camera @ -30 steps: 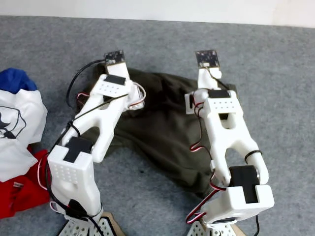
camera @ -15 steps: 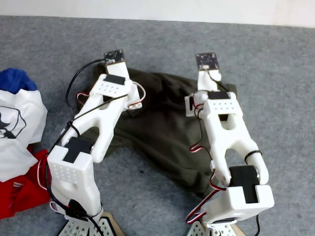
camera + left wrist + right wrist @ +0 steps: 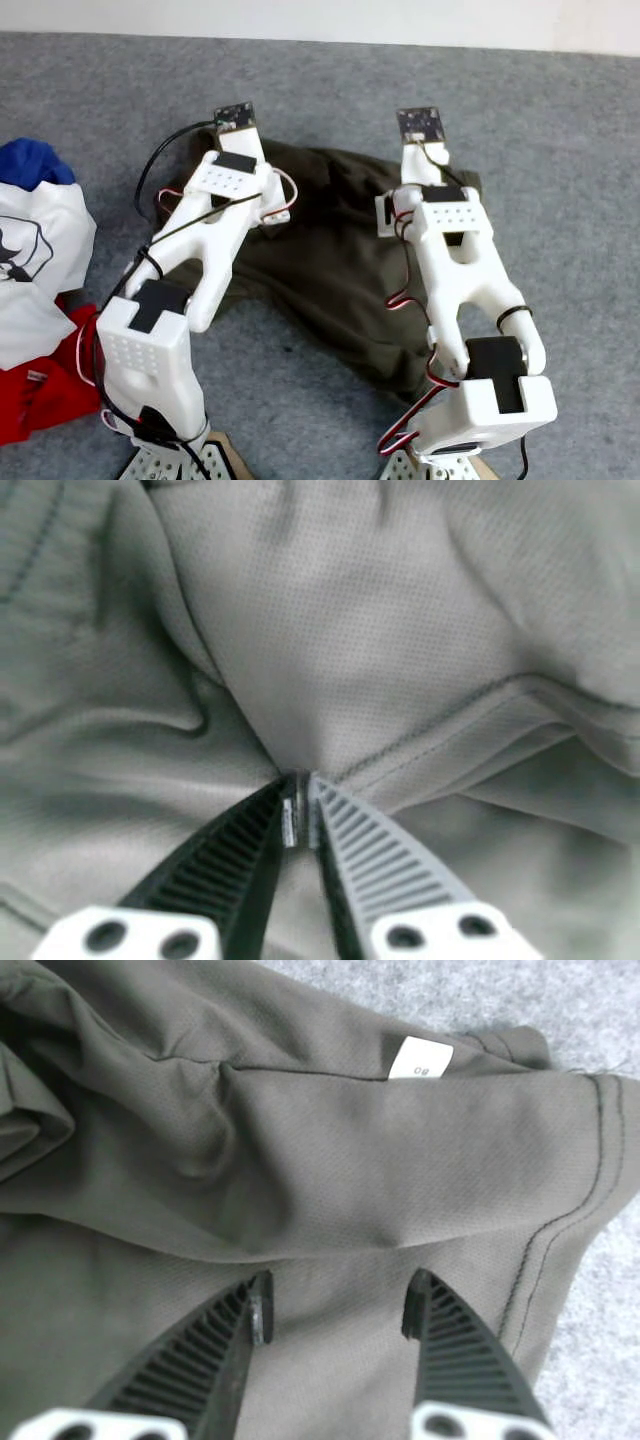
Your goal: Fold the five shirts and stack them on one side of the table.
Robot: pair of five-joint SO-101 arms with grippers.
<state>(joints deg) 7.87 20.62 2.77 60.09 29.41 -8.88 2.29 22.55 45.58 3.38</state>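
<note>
High view: one dark olive shirt is laid crumpled and unfolded at the middle of the grey table, beneath the forward ends of both arms. The left arm is extended over the shirt's far left part. The right arm is extended over its far right part, near the edge of the cloth.

Left wrist view: the left gripper is pressed together on a small pinch of the olive shirt. A ridge of fabric is gathered at the fingertips, and a stitched seam is seen running away from them.

Right wrist view: the right gripper is held spread. Both fingertips are set down on the olive shirt, with flat cloth between them and nothing clamped. A white label is seen on the cloth beyond, and a hemmed edge lies just beside one finger, with grey table past it.

At the table's left edge, well apart from the olive shirt, a heap is kept: a white shirt with a dark graphic, a blue shirt behind it and a red shirt in front.
</note>
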